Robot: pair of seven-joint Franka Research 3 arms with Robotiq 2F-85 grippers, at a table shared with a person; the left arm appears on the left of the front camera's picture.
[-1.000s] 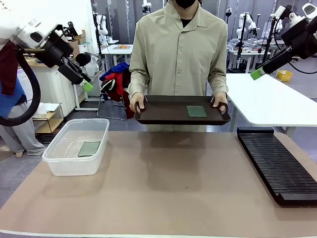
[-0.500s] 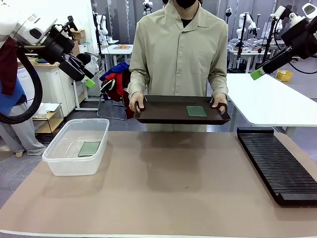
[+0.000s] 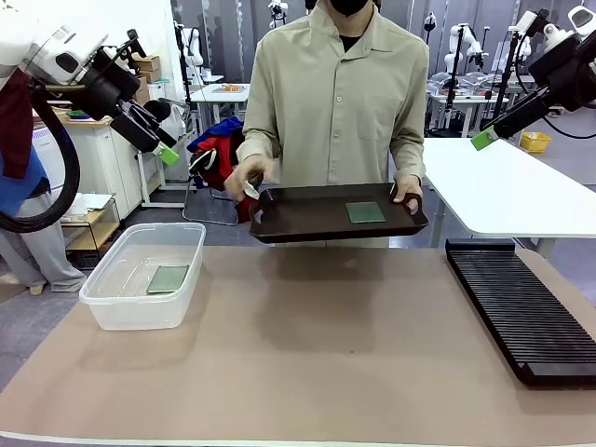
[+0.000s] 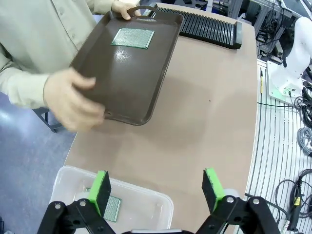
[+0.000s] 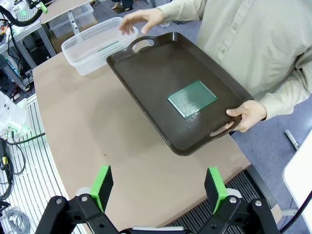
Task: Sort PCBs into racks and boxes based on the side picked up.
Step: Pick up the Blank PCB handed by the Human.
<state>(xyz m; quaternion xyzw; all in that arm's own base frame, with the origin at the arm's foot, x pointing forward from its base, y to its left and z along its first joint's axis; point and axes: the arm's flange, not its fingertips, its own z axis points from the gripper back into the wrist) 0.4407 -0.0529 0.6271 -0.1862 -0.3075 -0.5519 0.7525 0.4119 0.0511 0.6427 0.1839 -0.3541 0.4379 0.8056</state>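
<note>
Background: a white rectangular side table stood at right, a low white cabinet at left, on a smooth grey floor; lighting was bright and even.

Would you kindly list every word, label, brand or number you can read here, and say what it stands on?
No legible text anywhere.
Green square board on the dark brown tray: fine dot grid, no readable print.
Second green square board in the clear plastic tub: too small to tell.
Long black slotted rack: no label visible.
Cardboard boxes far behind: any marks too blurred to read.
</note>
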